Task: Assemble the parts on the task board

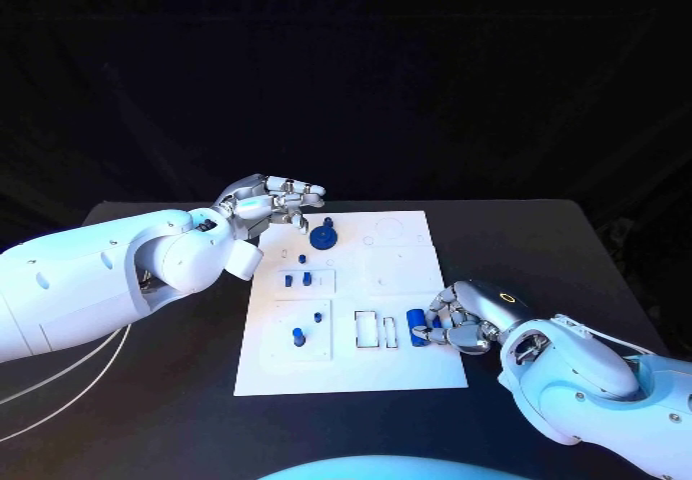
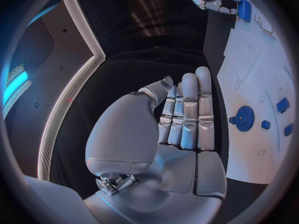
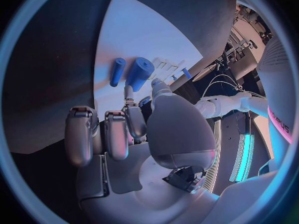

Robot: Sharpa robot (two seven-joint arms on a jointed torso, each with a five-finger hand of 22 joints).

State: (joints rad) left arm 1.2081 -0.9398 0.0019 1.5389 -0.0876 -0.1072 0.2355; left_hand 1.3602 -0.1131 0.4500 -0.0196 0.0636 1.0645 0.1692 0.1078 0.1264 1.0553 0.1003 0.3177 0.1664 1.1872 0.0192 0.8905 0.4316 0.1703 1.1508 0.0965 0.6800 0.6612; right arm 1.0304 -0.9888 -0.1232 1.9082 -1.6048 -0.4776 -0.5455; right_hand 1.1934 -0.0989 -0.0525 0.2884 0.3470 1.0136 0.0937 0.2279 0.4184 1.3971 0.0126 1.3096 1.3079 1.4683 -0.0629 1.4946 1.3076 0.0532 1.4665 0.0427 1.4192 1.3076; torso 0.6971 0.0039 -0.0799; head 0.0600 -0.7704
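Two hands working at the board [image 1: 404, 375], the left one empty, the right one at a part.

The left hand [image 1: 271, 208] is hovering over the board's far left corner, fingers straight and together, holding nothing, with the blue gear [image 1: 326, 238] standing just right of it. The right hand [image 1: 459, 320] is resting at the board's near right edge, fingers curling in beside a blue cylinder [image 1: 417, 327]; whether it is gripping that piece I cannot tell. Small blue pegs [image 1: 303, 277] are sitting in the left-side recesses, and another peg [image 1: 299, 337] is standing nearer.
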